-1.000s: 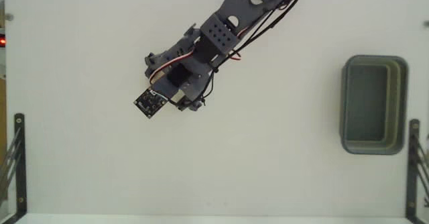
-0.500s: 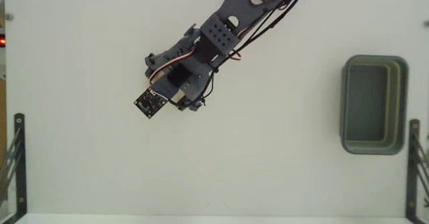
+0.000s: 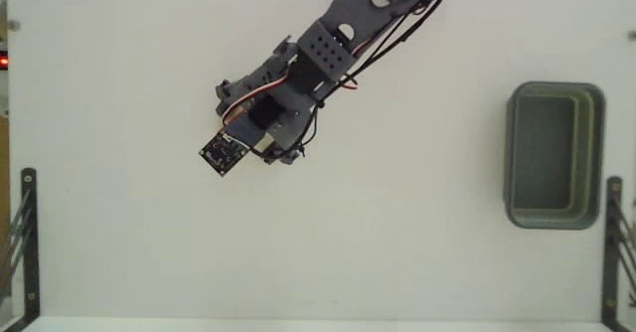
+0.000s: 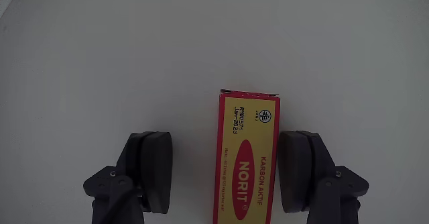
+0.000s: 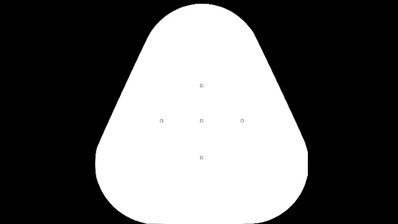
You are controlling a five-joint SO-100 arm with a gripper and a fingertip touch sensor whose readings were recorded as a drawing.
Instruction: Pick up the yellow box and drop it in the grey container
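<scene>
Straddling the yellow box point(image 4: 245, 158), the claw point(image 4: 228, 172) stood wide open on the white desk point(image 3: 417, 262).
In the wrist view the box lay flat nearer the right finger point(image 4: 301, 170), ungripped; the grey container point(image 3: 554, 155) sat well apart by the desk's right edge in the fixed view.

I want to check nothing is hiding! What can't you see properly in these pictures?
- The yellow box: in the fixed view the arm covers it completely; in the wrist view the bottom edge cuts off its near end.
- The gripper: in the wrist view its fingers straddle the box, open, but whether the right finger touches it is unclear.
- The grey container: outside the wrist view.
- The box's small print: too tiny to read.
</scene>
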